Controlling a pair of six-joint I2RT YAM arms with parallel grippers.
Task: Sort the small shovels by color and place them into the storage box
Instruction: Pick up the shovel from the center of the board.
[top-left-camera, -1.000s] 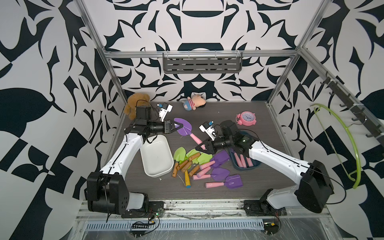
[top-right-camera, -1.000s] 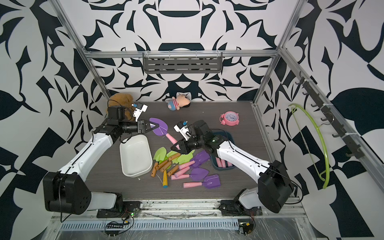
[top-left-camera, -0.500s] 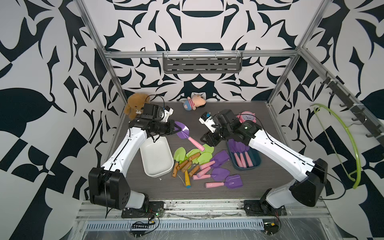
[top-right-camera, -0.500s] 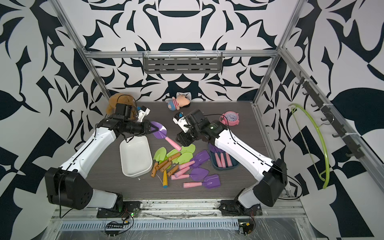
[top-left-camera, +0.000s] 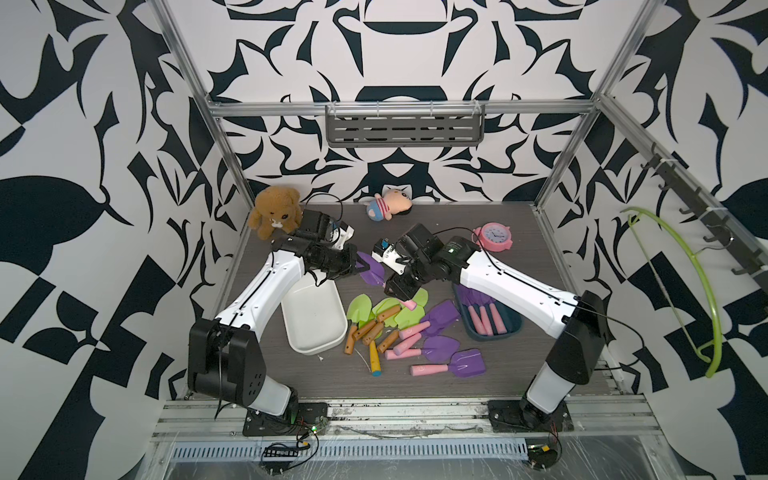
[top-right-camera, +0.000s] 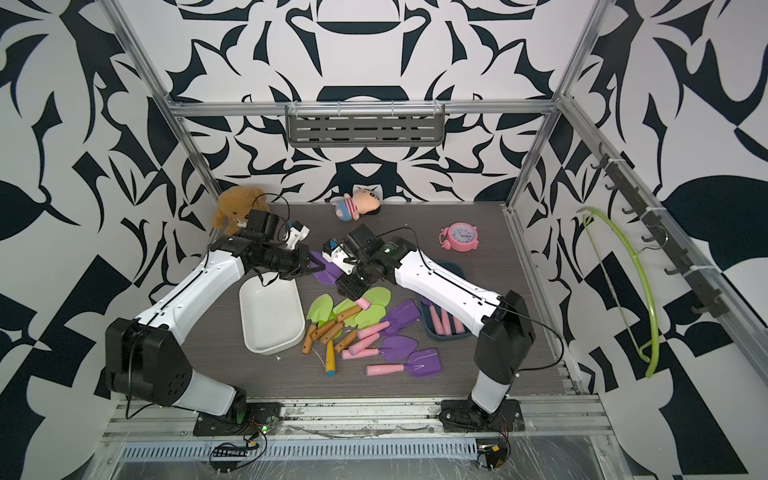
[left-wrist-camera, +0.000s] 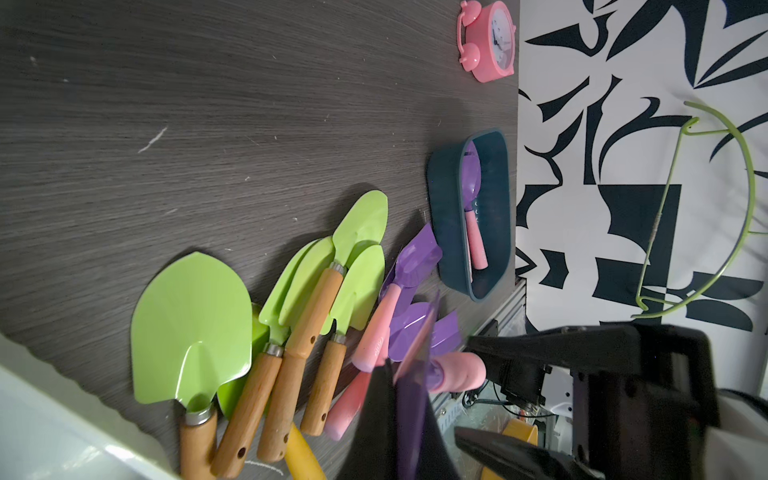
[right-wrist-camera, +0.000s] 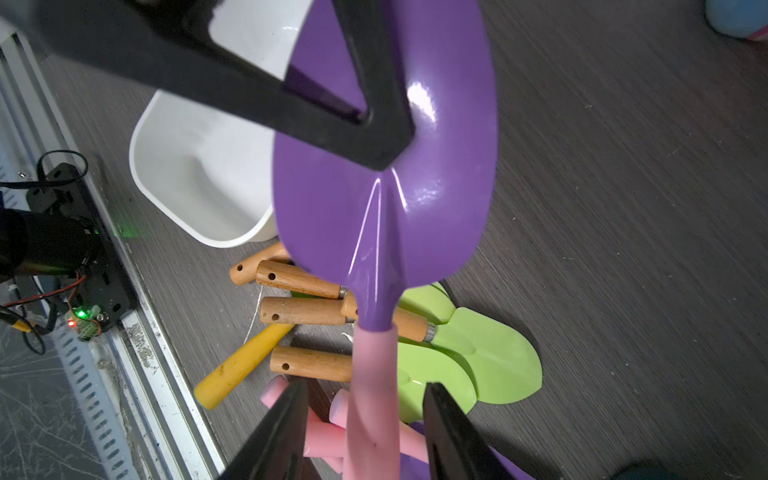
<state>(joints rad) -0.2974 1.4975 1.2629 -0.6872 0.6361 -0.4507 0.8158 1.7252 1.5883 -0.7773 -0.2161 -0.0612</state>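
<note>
While the other shovels (top-left-camera: 358, 309) lie piled mid-table between the white tray (top-left-camera: 311, 320) and the blue box (left-wrist-camera: 446, 216), which holds purple ones, 1 purple shovel (right-wrist-camera: 386, 199) hangs in the air between the 2 arms: a handover, by my reading. The left gripper (top-left-camera: 358, 266) is clamped on its blade. The right gripper (right-wrist-camera: 365, 390) stands apart, jaws either side of the pink handle (right-wrist-camera: 374, 357) without pressing it. Next it should close on the handle before the left lets go, then carry to the blue box.

B&w patterned walls (top-left-camera: 382, 50), dk woodgrain tabletop (top-left-camera: 498, 365)
</note>
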